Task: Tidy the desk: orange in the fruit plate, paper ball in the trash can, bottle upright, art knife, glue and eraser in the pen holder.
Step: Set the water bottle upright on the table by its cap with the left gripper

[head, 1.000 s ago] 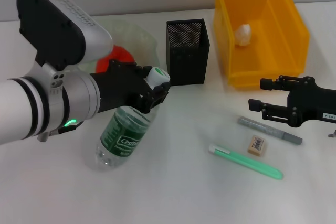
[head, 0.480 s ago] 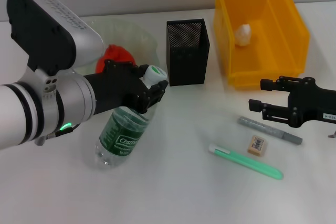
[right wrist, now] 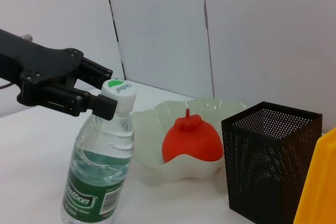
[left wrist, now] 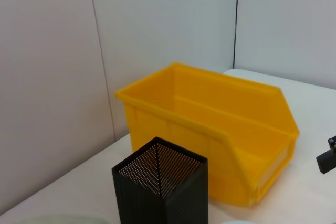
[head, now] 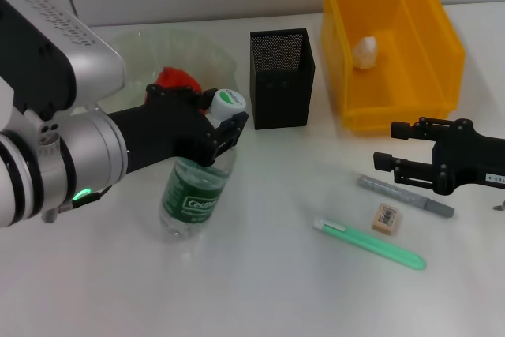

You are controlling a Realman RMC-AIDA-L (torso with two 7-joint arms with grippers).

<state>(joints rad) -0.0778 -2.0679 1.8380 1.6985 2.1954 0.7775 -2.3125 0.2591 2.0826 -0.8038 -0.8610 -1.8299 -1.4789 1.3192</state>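
The clear bottle point(head: 196, 191) with a green label stands almost upright on the table, leaning slightly. My left gripper point(head: 223, 125) is shut on its neck, just under the white-green cap point(head: 227, 101). From the right wrist view the bottle point(right wrist: 98, 174) and the left gripper point(right wrist: 107, 106) show to the left of the orange point(right wrist: 190, 139). The orange point(head: 175, 79) lies in the pale-green fruit plate point(head: 158, 42). A paper ball point(head: 365, 51) sits inside the yellow trash can point(head: 430, 33). My right gripper point(head: 392, 144) hovers open above the grey art knife point(head: 405, 196), with the eraser point(head: 387, 218) and green glue stick point(head: 369, 244) nearby.
The black mesh pen holder point(head: 282, 76) stands between the plate and the trash can, close to the bottle's cap. In the left wrist view the pen holder point(left wrist: 161, 188) stands in front of the trash can point(left wrist: 210, 129). A wall rises behind the table.
The left gripper has swung the bottle from a steep lean to almost upright. The right arm has not moved.
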